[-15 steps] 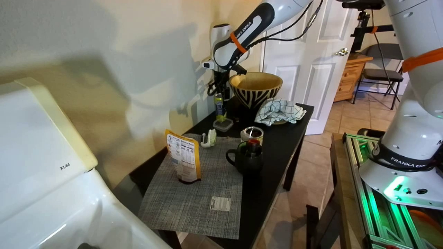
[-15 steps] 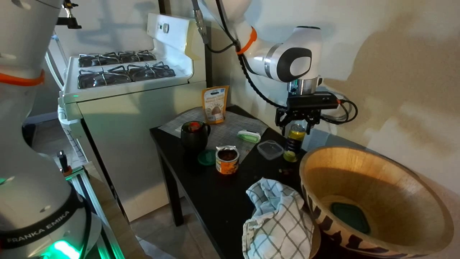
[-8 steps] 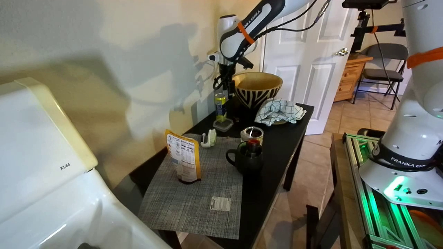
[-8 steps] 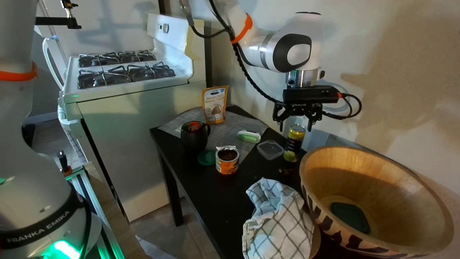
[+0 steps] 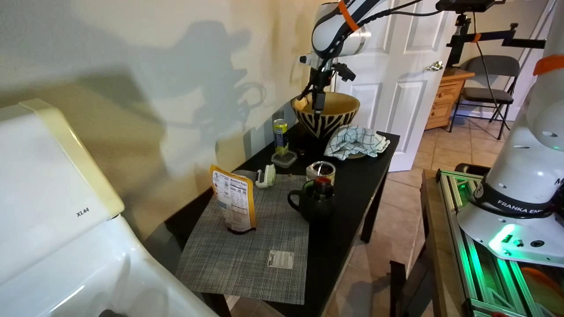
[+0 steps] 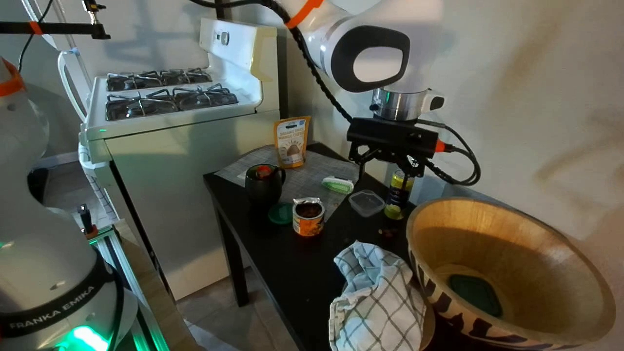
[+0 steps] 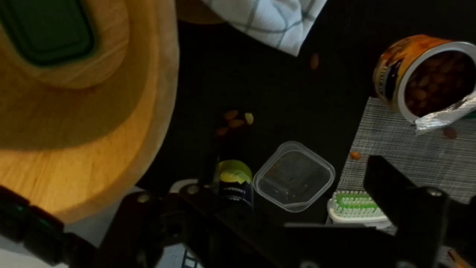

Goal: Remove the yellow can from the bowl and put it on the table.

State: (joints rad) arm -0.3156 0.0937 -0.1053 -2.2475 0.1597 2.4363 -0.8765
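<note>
The upright yellow can (image 5: pixel 281 137) has a dark-blue middle; the gripper (image 6: pixel 382 181) has 2 fingers spread wide.

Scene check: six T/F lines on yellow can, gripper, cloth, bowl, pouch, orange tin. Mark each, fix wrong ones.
1. The yellow can stands outside the bowl, on the table. True.
2. The gripper is shut on the yellow can. False: the gripper is open and holds nothing.
3. The checked cloth lies inside the bowl. False: the checked cloth lies beside the bowl.
4. A flat dark green piece lies in the bowl. True.
5. The pouch stands on the grey placemat. True.
6. The orange tin is sealed. False: the orange tin is open on top.
</note>
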